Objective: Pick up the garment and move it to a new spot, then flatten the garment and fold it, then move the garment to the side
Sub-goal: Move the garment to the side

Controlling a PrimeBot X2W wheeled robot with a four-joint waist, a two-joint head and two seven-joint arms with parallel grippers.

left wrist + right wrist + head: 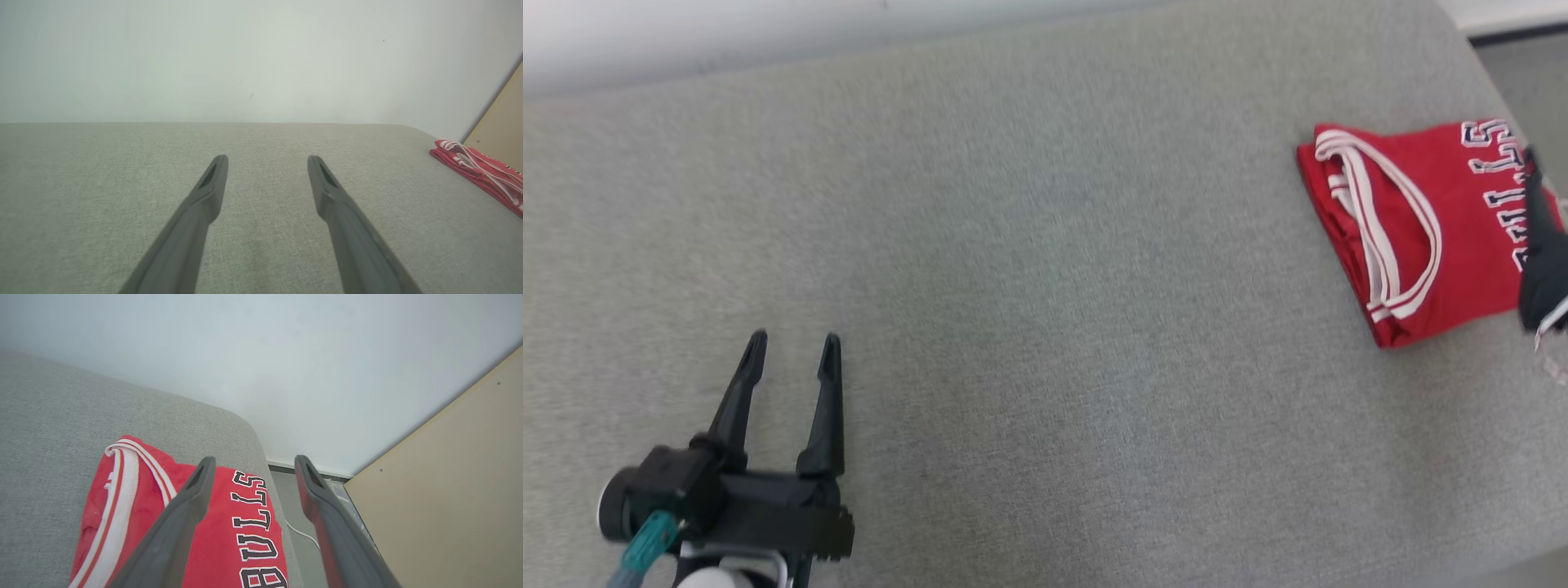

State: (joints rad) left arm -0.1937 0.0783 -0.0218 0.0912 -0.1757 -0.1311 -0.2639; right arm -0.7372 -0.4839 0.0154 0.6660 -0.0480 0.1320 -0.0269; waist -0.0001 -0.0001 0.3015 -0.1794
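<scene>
Head view puts the folded jersey at the right end of the surface, so folding and the move aside look done. Right claw gapes empty over it, seemingly clear of the cloth. Left claw rests open, well apart.

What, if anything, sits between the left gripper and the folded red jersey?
Nothing visible. Only bare grey cushion separates the open left gripper from the red Bulls jersey, which lies folded at the cushion's right end.
</scene>
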